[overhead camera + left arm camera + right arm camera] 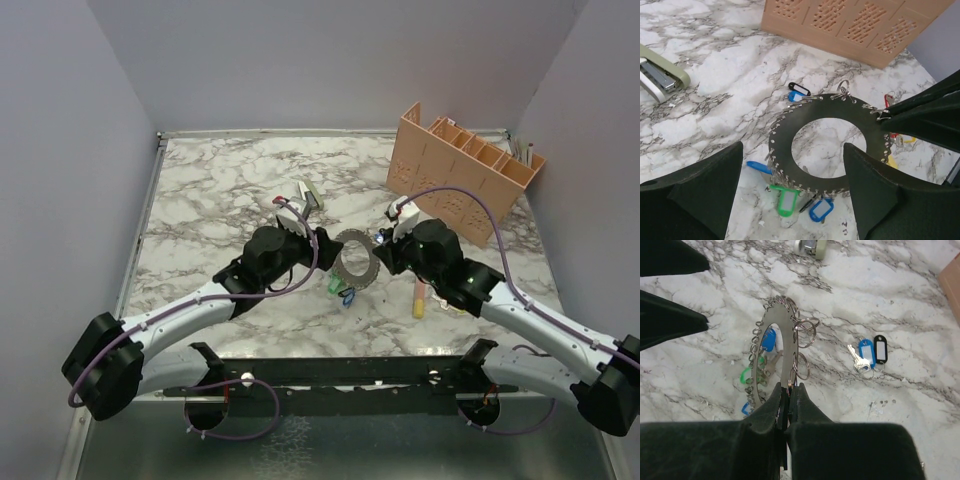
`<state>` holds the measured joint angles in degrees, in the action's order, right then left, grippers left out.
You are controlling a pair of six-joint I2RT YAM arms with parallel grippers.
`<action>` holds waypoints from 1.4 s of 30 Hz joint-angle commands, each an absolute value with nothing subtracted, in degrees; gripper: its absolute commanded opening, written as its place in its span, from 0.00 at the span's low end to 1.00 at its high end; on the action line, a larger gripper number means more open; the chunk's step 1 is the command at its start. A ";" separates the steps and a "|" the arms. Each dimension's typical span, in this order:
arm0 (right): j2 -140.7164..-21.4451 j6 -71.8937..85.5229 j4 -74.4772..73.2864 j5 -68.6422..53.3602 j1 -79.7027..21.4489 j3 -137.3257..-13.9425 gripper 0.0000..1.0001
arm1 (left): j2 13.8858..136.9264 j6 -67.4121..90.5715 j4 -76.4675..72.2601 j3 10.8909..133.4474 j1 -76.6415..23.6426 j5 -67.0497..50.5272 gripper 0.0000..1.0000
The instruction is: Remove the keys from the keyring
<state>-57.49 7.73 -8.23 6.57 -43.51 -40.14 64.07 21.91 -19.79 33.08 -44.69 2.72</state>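
Observation:
The keyring [785, 150] is a wide grey metal ring, held tilted up off the marble. My right gripper [788, 389] is shut on its near rim, and its dark fingers [920, 112] meet the ring's right edge in the left wrist view. Keys with green [785, 202] and blue [821, 209] heads hang from the ring's lower edge, and another blue one [759, 167] hangs at its left. My left gripper [792, 147] stands wide open at the ring's left side, one finger each side of its lower part and not touching it. In the top view the keyring [355, 257] sits between both grippers.
A loose key with blue [866, 352] and black [881, 348] tags lies on the marble beyond the ring. Red and yellow tags [890, 100] show behind the right fingers. A peach slotted organiser [465, 170] stands back right, a stapler [305, 195] lies behind the left arm, and an orange-yellow marker [420, 297] lies near the right arm.

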 commanded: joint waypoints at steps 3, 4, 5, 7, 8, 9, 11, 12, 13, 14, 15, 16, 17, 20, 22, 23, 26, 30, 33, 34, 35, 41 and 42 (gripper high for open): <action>-54.88 -3.63 -17.59 -3.66 -43.77 -47.42 0.01 | 65.72 11.46 -18.88 33.30 -44.13 -4.62 0.81; -54.99 -4.97 -19.28 -5.15 -43.77 -48.35 0.01 | 64.99 11.36 -18.63 33.05 -44.04 -4.57 0.81; -55.02 -5.72 -20.23 -6.02 -43.77 -49.01 0.01 | 64.31 11.40 -18.56 32.79 -44.03 -4.49 0.81; -54.62 -5.65 -20.31 -5.84 -43.77 -49.44 0.01 | 63.08 11.40 -18.82 31.95 -44.03 -5.35 0.80; -54.35 -5.72 -20.25 -5.37 -43.77 -49.54 0.01 | 62.57 11.39 -19.30 31.29 -44.03 -5.78 0.80; -53.93 -6.23 -20.35 -5.26 -43.77 -49.67 0.01 | 61.93 11.63 -19.86 30.56 -44.03 -6.18 0.80; -52.88 -7.43 -20.42 -5.59 -43.77 -49.94 0.01 | 61.02 11.73 -20.55 29.51 -44.11 -6.94 0.80; -52.31 -8.34 -20.66 -6.10 -43.77 -50.21 0.01 | 60.48 11.65 -20.90 29.07 -44.20 -7.41 0.80; -51.69 -9.17 -20.78 -6.27 -43.79 -50.38 0.01 | 60.03 11.36 -21.32 28.67 -44.27 -8.17 0.80; -51.29 -9.92 -21.28 -5.99 -43.78 -50.96 0.01 | 59.50 10.70 -21.73 28.31 -44.52 -9.55 0.79; -50.98 -11.17 -22.05 -6.04 -43.77 -51.40 0.01 | 59.03 10.04 -22.37 27.79 -44.86 -10.30 0.79; -50.64 -12.90 -22.48 -6.55 -43.78 -51.83 0.01 | 58.59 9.54 -22.89 27.30 -45.29 -10.92 0.79; -50.24 -13.92 -22.89 -7.15 -43.77 -52.14 0.01 | 58.20 9.26 -23.28 26.87 -45.65 -10.99 0.79; -49.06 -16.14 -23.42 -9.95 -43.79 -52.63 0.01 | 58.07 8.79 -23.85 26.46 -46.13 -11.46 0.78; -48.51 -17.46 -23.64 -12.18 -43.78 -52.60 0.01 | 58.57 8.94 -24.20 26.45 -46.14 -12.38 0.77; -48.30 -17.92 -23.65 -13.15 -43.81 -52.52 0.01 | 58.84 9.07 -24.56 26.45 -46.13 -13.29 0.77; -47.89 -19.15 -23.20 -14.67 -43.77 -52.09 0.01 | 59.74 9.55 -26.30 26.13 -46.13 -16.09 0.76; -47.39 -19.69 -22.67 -15.81 -43.77 -51.57 0.01 | 60.94 9.32 -26.72 26.35 -46.09 -17.08 0.73; -46.56 -19.86 -21.86 -16.31 -43.77 -50.78 0.01 | 60.92 9.14 -26.93 26.29 -46.10 -18.37 0.70; -46.12 -19.82 -21.56 -16.46 -43.78 -50.47 0.01 | 60.95 9.14 -27.16 26.20 -46.06 -18.85 0.68; -45.68 -19.90 -21.16 -16.56 -43.77 -50.21 0.01 | 60.97 9.18 -27.50 26.12 -46.04 -19.40 0.67; -43.34 -20.14 -19.46 -16.63 -43.77 -49.01 0.01 | 61.81 11.62 -32.53 25.05 -44.75 -28.74 0.54; -42.99 -20.13 -19.23 -16.60 -43.77 -48.67 0.01 | 62.05 12.27 -33.80 24.76 -44.47 -30.46 0.54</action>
